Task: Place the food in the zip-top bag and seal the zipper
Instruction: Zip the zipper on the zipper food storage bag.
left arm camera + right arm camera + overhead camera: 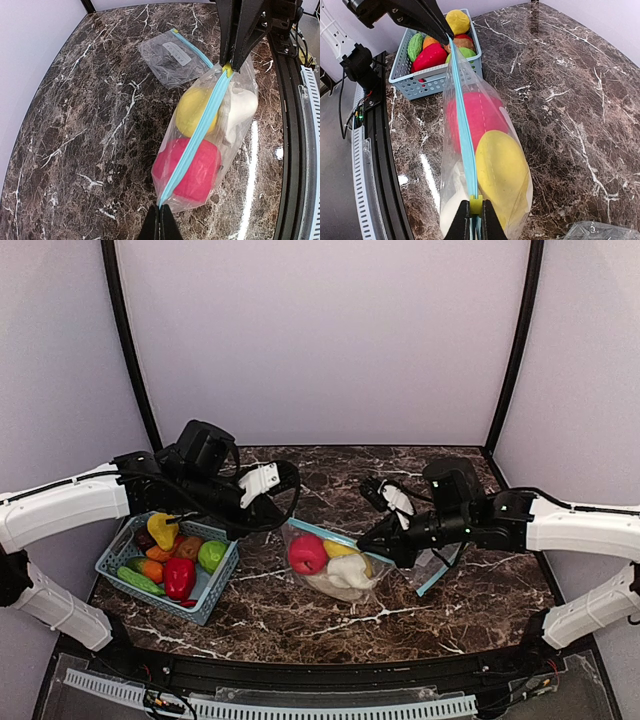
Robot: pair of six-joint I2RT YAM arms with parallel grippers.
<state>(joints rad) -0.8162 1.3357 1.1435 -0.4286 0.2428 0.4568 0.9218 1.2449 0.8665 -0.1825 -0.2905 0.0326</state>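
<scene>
We take this for a robotics lab cell, not a home: two white robot arms (60, 505) at a marble-patterned desk (330, 625), blank pale wall panels (320, 340) in black framing (130, 350), a slotted cable duct (300, 707) along the near edge, and plastic toy food (180, 577).

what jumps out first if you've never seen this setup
A clear bag in the middle of the table, stretched between the two arms, with jaws shut on one end of its teal zipper and on the yellow slider. Red, yellow and white food sits inside it. To its left, by the left arm, a teal basket is heaped with more food in bright colours.
</scene>
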